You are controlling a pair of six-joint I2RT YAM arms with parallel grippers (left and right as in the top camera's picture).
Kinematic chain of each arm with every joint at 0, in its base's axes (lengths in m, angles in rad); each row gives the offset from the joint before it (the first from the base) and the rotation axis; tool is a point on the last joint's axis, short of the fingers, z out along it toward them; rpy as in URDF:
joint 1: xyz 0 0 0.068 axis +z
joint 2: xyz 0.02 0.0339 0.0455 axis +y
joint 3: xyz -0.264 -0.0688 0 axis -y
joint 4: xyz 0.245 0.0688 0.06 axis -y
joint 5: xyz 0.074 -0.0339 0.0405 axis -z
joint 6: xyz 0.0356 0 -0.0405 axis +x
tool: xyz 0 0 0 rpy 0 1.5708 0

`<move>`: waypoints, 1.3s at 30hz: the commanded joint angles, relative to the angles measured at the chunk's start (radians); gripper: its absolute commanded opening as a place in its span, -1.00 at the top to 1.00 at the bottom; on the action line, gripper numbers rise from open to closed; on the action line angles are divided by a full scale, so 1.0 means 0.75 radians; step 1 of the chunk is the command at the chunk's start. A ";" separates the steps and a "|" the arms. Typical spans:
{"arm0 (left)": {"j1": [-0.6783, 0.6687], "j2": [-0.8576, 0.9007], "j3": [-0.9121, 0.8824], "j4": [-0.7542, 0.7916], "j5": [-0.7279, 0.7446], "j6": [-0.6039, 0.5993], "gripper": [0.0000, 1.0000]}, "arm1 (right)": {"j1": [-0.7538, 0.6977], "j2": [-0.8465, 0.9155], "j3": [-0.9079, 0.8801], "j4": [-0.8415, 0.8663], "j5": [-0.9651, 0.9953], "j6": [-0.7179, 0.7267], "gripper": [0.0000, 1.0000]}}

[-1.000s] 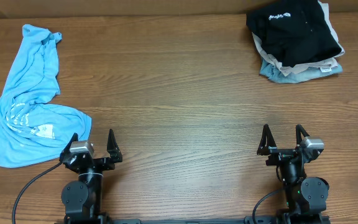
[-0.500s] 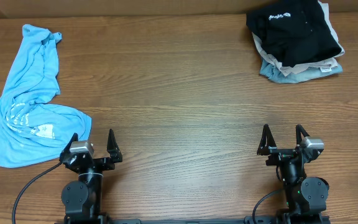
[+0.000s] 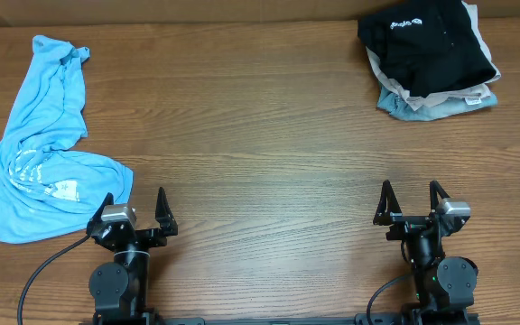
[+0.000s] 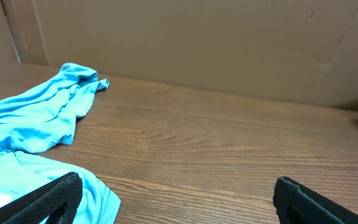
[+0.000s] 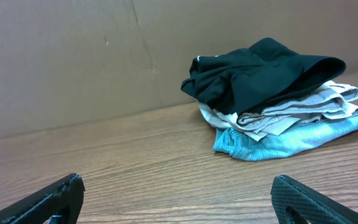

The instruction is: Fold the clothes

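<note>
Left pincer (image 3: 134,200) and right pincer (image 3: 410,192) both spread, holding nothing.
The crumpled sky-blue T-shirt (image 3: 39,158) lies on the counter (image 3: 260,135) just left of the left pincer; stacked garments (image 3: 427,54) sit well ahead of the right pincer.

A robotics lab bench is suggested: a brown wood-grain table (image 3: 269,135) is backed by a plain brown cardboard wall (image 4: 197,43), and a black left robot arm (image 3: 116,284) and black right robot arm (image 3: 441,275) are mounted at its near edge.
</note>
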 commanded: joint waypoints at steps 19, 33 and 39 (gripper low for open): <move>0.013 -0.013 -0.004 0.001 0.019 0.025 -1.00 | -0.006 -0.014 -0.014 0.005 0.017 -0.001 -1.00; 0.013 -0.013 -0.004 0.008 -0.010 0.015 -1.00 | -0.005 -0.014 -0.014 0.152 -0.097 -0.001 -1.00; 0.013 -0.013 0.043 0.077 0.255 0.013 -1.00 | -0.005 -0.014 -0.013 0.465 -0.406 0.027 -1.00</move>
